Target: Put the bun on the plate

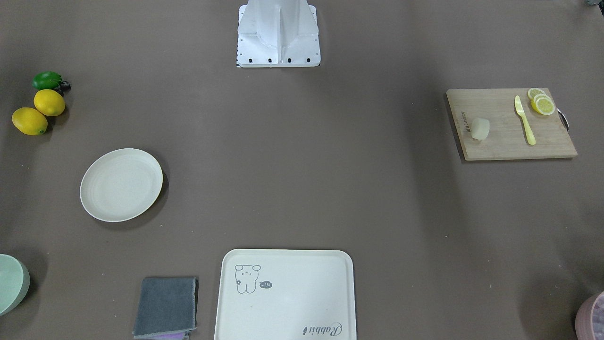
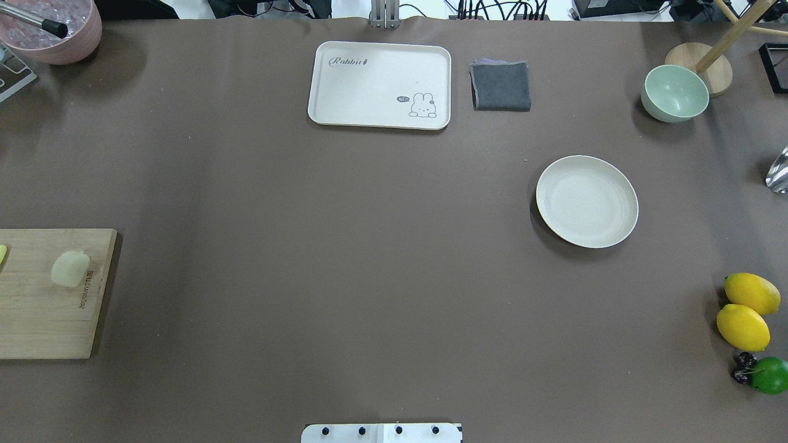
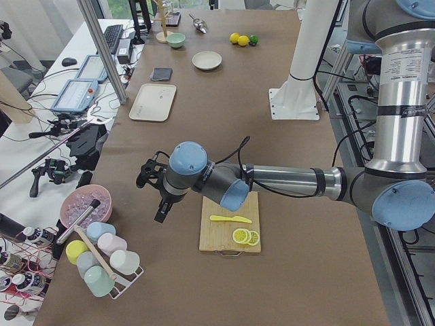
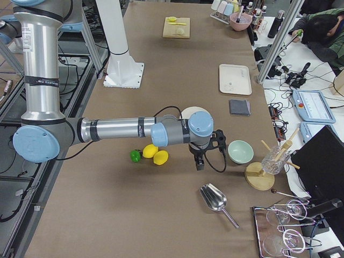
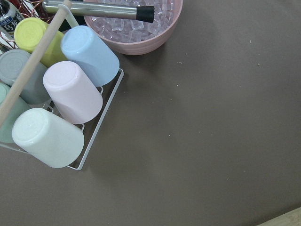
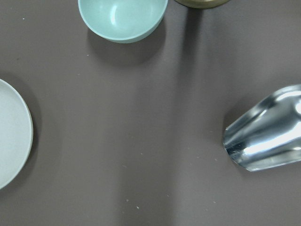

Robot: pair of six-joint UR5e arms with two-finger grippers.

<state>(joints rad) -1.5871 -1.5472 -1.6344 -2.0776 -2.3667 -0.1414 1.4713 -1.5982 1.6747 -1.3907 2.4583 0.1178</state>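
The bun (image 1: 480, 128), a small pale lump, lies on the wooden cutting board (image 1: 509, 141) at the table's left end, also seen from overhead as the bun (image 2: 69, 268). The round cream plate (image 2: 586, 201) sits bare on the right half of the table; its rim (image 6: 14, 141) shows at the left edge of the right wrist view. My left gripper (image 3: 161, 214) hangs beside the board, near the cup rack, and it is open and empty. My right gripper (image 4: 199, 163) hovers past the plate, between bowl and scoop, and it is also open and empty.
A yellow knife (image 1: 524, 120) and lemon slices (image 1: 541, 103) share the board. A rabbit tray (image 2: 380, 85) and grey cloth (image 2: 501, 86) lie at the far edge. A green bowl (image 2: 674, 93), lemons (image 2: 745, 311), a metal scoop (image 6: 265, 136), a pink ice bowl (image 5: 136, 23) and a cup rack (image 5: 61, 108) stand at the ends.
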